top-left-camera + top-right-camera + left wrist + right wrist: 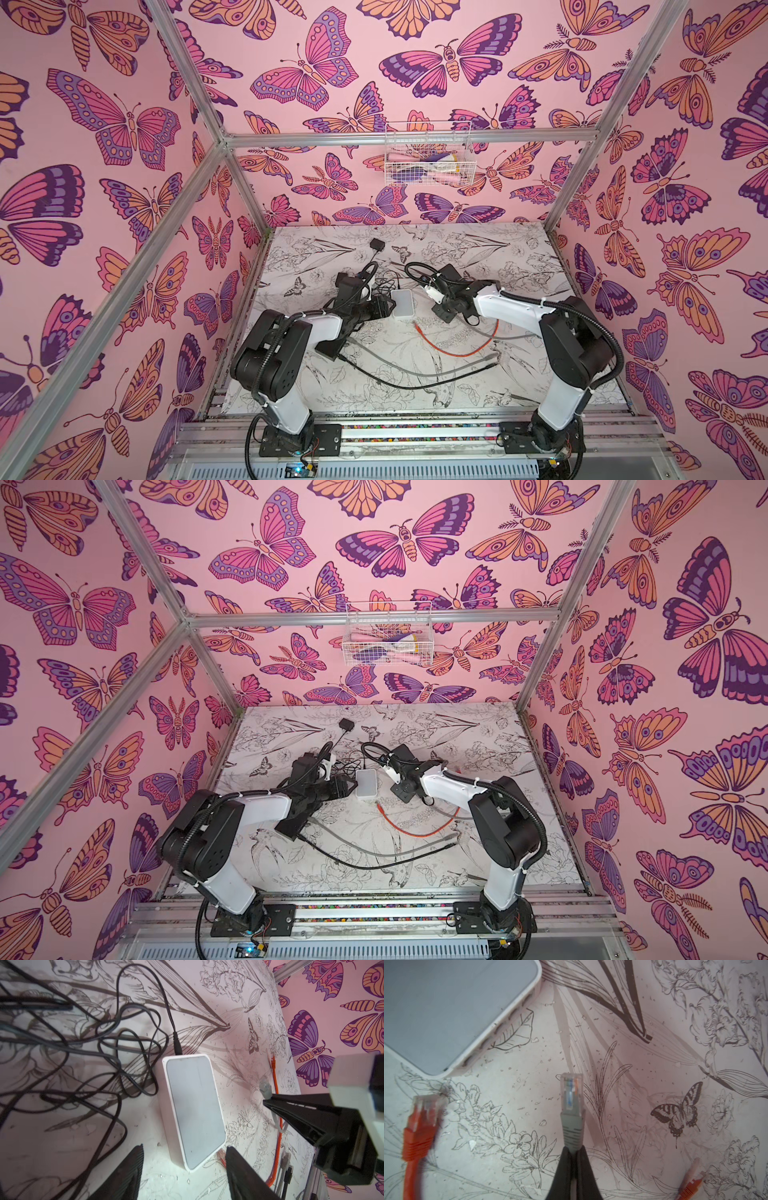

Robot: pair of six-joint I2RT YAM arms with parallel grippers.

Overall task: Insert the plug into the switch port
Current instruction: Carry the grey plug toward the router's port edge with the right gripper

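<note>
The switch (402,303) (366,782) is a flat white box lying on the flower-print table. My right gripper (573,1152) is shut on the grey boot of a cable whose clear plug (571,1093) sticks out ahead of the tips. The plug hangs just above the table, apart from the row of ports (500,1024) along the switch's (446,1012) side. In the left wrist view the same plug (265,1088) shows at the right gripper's tips, beside the switch (193,1109). My left gripper (185,1148) is open, its fingers on either side of the switch's near end.
An orange cable (457,349) lies right of the switch, one plug (423,1113) close to the ports. Grey and black cables (415,374) curve across the front of the table. A tangled black power cord (104,1053) runs into the switch's far end. A wire basket (428,153) hangs on the back wall.
</note>
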